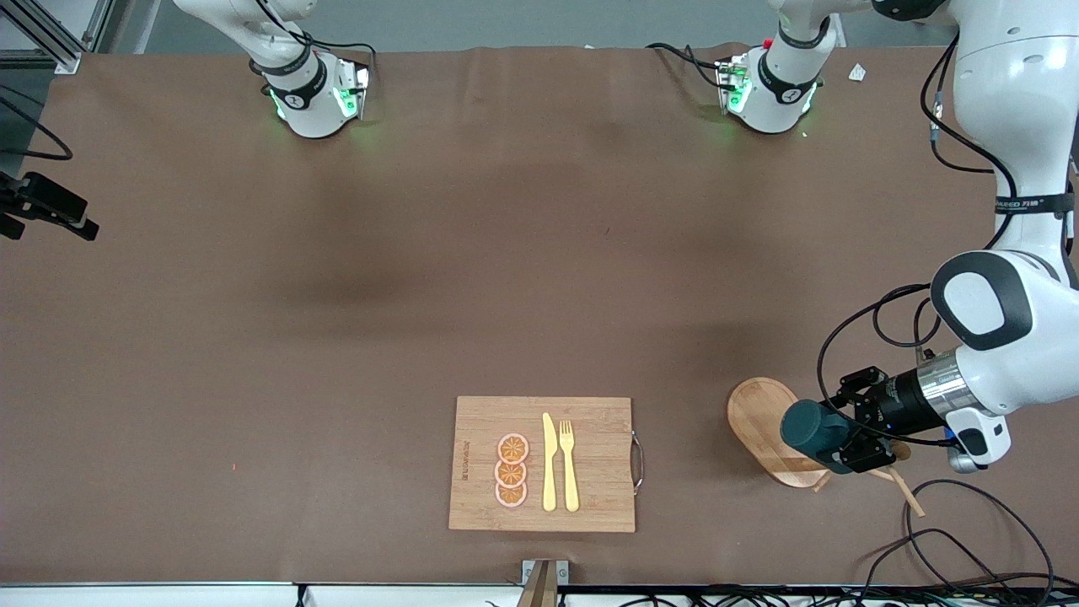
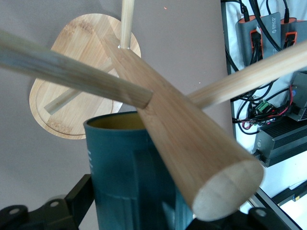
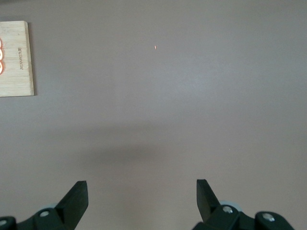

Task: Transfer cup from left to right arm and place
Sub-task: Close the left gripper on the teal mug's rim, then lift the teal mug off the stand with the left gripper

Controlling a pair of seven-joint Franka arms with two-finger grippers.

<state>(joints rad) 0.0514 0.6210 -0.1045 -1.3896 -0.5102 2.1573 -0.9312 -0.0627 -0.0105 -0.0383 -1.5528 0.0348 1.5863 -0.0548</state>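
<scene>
Table: cutting board nearest the front camera | Left gripper clenched on teal cup, hanging on wooden mug stand at left arm's end; lift until free of the pegs | Right gripper spread wide over bare table, waiting

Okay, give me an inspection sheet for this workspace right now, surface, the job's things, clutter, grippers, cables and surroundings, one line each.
Surface: brown table, flat, bare in the middle.
Job's things: cup, dark teal, held on its side over the oval wooden stand.
Clutter: cutting board carrying three orange slices, a yellow knife and a yellow fork.
Grippers: left gripper shut on the cup at the left arm's end; right gripper open above bare table, waiting.
Cables: black loops on the table near the left arm.
Surroundings: power supplies seen off the table edge.
</scene>
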